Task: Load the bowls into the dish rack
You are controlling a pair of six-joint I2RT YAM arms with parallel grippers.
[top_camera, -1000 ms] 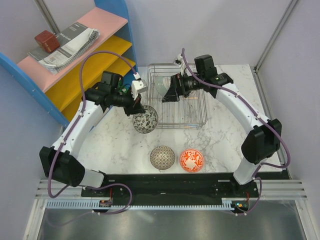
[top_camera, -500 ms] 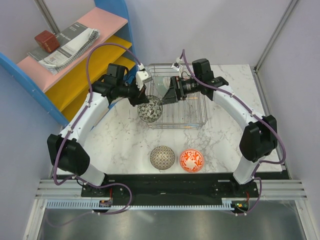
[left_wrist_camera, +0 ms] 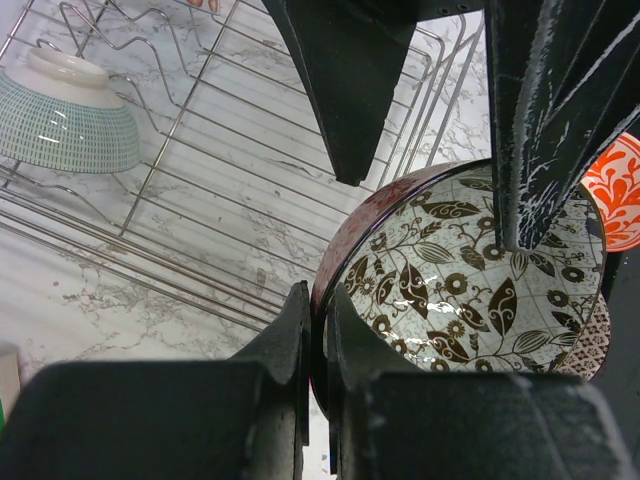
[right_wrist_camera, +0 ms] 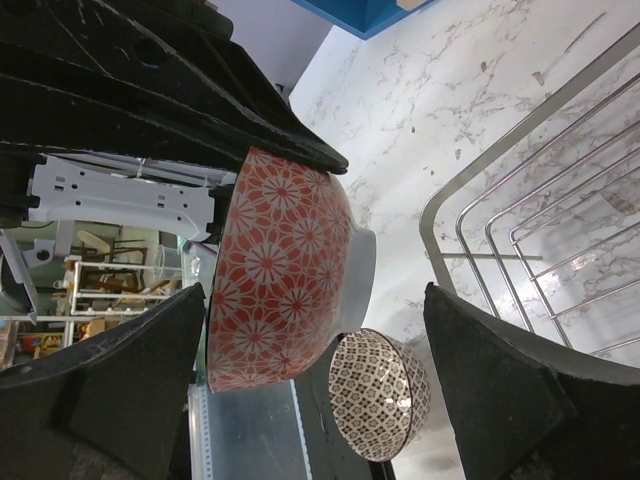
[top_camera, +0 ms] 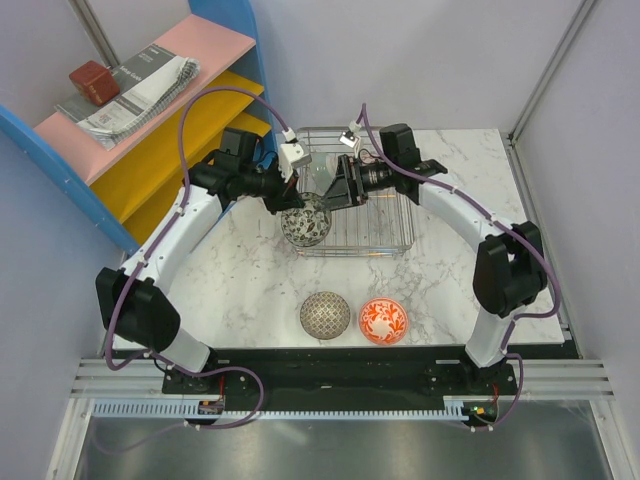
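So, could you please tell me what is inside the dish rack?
One pale green bowl, on its side, sits in the dish rack. From above, the right hand and the held patterned bowl hide the rack's left part.

The top external camera is looking steeply down from high on the near side of the dish rack (top_camera: 385,225), taking in the whole worktop (top_camera: 250,280); the left wrist camera is hanging close over the rack's near-left corner; the right wrist camera is facing outward past that corner; both are sharing the floral bowl (left_wrist_camera: 450,290).
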